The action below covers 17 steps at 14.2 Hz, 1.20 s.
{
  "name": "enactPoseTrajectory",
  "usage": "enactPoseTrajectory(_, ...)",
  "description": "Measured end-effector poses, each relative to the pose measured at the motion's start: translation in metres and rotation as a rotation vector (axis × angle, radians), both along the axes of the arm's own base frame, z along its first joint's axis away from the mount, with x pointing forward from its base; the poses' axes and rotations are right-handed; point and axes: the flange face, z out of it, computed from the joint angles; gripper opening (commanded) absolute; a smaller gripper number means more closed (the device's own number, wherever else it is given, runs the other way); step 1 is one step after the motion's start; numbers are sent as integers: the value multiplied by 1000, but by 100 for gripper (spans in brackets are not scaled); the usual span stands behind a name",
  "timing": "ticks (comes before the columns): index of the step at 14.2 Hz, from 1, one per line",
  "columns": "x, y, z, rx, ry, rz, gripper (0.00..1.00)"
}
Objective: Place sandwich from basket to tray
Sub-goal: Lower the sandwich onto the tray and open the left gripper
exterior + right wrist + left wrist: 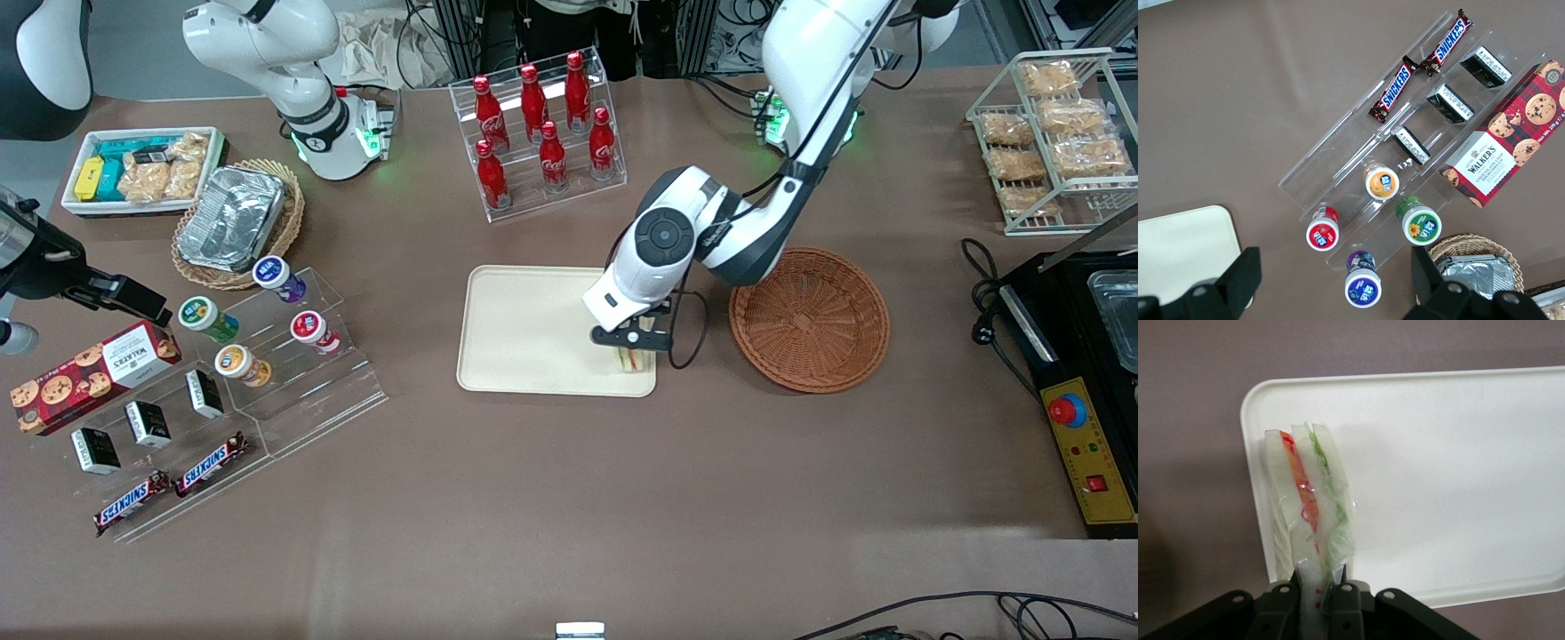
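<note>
Front view overlooks the table; both wrist views share the tray (524,329)

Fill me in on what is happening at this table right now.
The working arm's gripper is shut on a small triangular sandwich of pale bread with red, orange and green filling, holding it over the corner of the flat cream-beige rectangular plastic tray that lies nearest the round reddish-brown woven wicker basket. The basket beside the tray holds nothing. Whether the sandwich already touches the tray cannot be told; the gripper has not let go.

The brown table (551,498) carries the tray (524,329) and basket (811,320), with the pincer (633,348) above.
</note>
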Motion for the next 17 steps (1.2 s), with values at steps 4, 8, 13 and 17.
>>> enactPoseTrajectory(4,-3,-3,-16,17,-23,-35,94)
enactPoseTrajectory(8,1,0,-16,45,-55,-65,99)
enactPoseTrajectory(13,22,26,14,87,-67,45,98)
enactPoseTrajectory(17,38,78,96,189,-102,69,99)
